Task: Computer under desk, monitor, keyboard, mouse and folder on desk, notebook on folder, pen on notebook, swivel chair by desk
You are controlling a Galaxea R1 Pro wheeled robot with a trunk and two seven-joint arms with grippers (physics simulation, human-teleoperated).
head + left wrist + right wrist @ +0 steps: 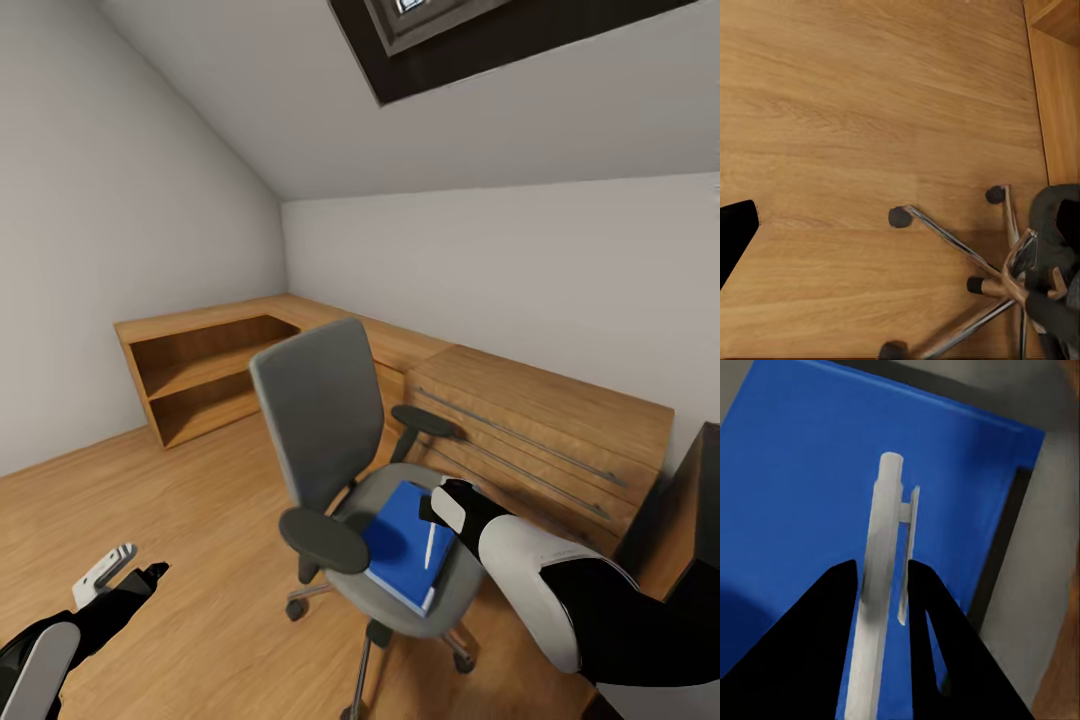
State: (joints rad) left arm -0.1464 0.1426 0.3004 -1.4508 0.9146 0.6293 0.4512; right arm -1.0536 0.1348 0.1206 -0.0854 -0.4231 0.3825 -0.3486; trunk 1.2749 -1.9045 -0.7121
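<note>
The swivel chair (340, 470) stands on the floor (200, 520), in front of a low chest (545, 440) along the far wall, with open shelves (205, 375) in the corner to its left. On the seat lies the folder (400, 545) — the pen (430, 545) over its right edge, between the right gripper's (881, 585) fingers.

Matt cloth swivel chair (322, 420), chrome base (967, 255)

Open wood floor (180, 520) is lying free left of the swivel chair (330, 420); its armrests (325, 540) are flanking the seat, and a wooden chest (560, 440) is crowding behind.
</note>
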